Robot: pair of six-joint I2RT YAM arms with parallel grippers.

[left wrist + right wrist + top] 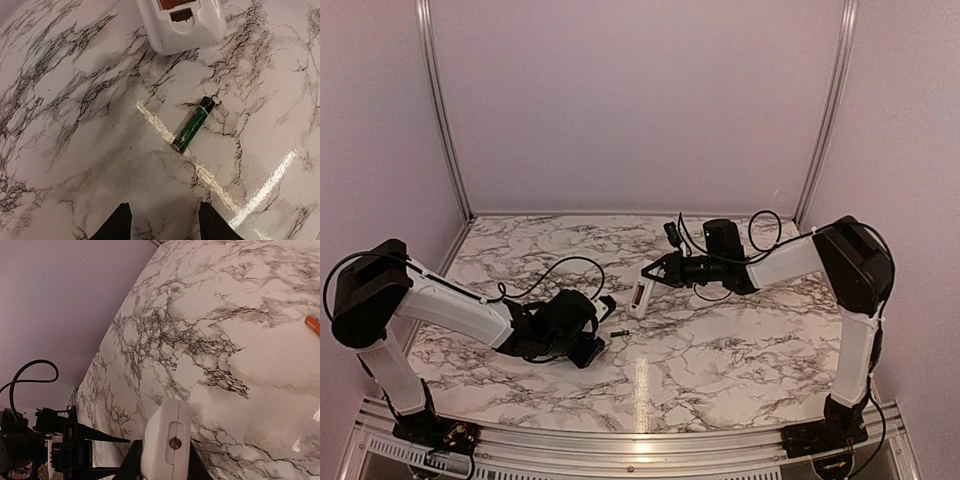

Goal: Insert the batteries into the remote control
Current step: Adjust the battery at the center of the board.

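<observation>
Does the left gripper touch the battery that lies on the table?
Apart. The left wrist view shows bare table between the open left gripper and the battery.

No writing, brand, number or sign can be read anywhere. The battery (pixel 193 125) lying on the table (pixel 75 125) carries pale marks along its green wrapper in the left wrist view, but they are too blurred to make out as letters. The white back of the remote control (pixel 182 25) shows no lettering there, and none shows on its end in the right wrist view.
</observation>
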